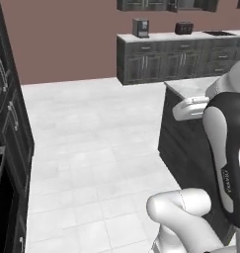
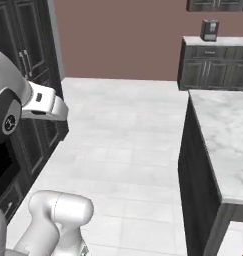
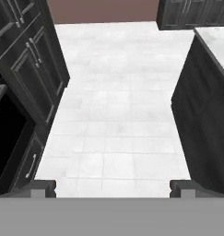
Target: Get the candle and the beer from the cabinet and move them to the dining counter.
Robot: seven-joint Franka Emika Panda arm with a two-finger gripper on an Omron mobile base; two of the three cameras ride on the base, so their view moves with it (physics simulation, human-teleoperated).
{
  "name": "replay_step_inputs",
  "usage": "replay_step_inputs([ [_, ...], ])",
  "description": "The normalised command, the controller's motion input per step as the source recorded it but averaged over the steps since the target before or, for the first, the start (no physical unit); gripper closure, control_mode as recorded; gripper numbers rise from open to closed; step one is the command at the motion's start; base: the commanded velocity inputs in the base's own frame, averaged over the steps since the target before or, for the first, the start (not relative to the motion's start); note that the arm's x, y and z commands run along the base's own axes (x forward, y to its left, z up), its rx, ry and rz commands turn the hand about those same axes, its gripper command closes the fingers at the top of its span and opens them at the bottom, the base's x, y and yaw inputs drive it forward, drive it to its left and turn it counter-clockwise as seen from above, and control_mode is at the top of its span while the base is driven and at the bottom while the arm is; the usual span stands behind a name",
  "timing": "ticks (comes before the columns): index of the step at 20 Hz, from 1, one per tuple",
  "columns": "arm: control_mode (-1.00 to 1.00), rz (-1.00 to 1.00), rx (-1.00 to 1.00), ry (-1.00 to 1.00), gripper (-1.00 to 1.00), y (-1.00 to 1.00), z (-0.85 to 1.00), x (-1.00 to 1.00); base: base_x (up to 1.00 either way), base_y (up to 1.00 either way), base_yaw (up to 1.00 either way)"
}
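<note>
The candle and the beer are out of view. Dark grey upper cabinet (image 1: 146, 4) doors hang on the far wall, their lower edges showing at the top of the left base view and as the cabinet (image 2: 215, 4) in the right base view. The dining counter (image 2: 223, 130), white marble on a dark base, stands on the right; its corner appears as the dining counter (image 1: 188, 86) and the dining counter (image 3: 217, 39). My gripper (image 3: 113, 188) is open, fingertips far apart, with nothing between them, pointing down the tiled aisle.
A tall dark cabinet wall with silver handles (image 1: 8, 113) and a black oven opening (image 3: 5, 138) line the left. The far wall counter carries a coffee machine (image 1: 140, 27) and a toaster (image 1: 183, 27). White tile floor (image 1: 92, 138) runs between the left units and the island.
</note>
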Motion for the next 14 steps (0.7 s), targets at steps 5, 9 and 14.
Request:
replay_step_inputs([
  [5,1.00,0.00,0.00,0.00,-1.00,0.00,0.00,0.00,1.00,0.62,-0.11],
  [9,1.00,0.00,0.00,0.00,-1.00,0.00,0.00,0.00,1.00,0.08,-0.02],
  [14,1.00,0.00,0.00,0.00,-1.00,0.00,0.00,0.00,1.00,-0.01,0.00],
])
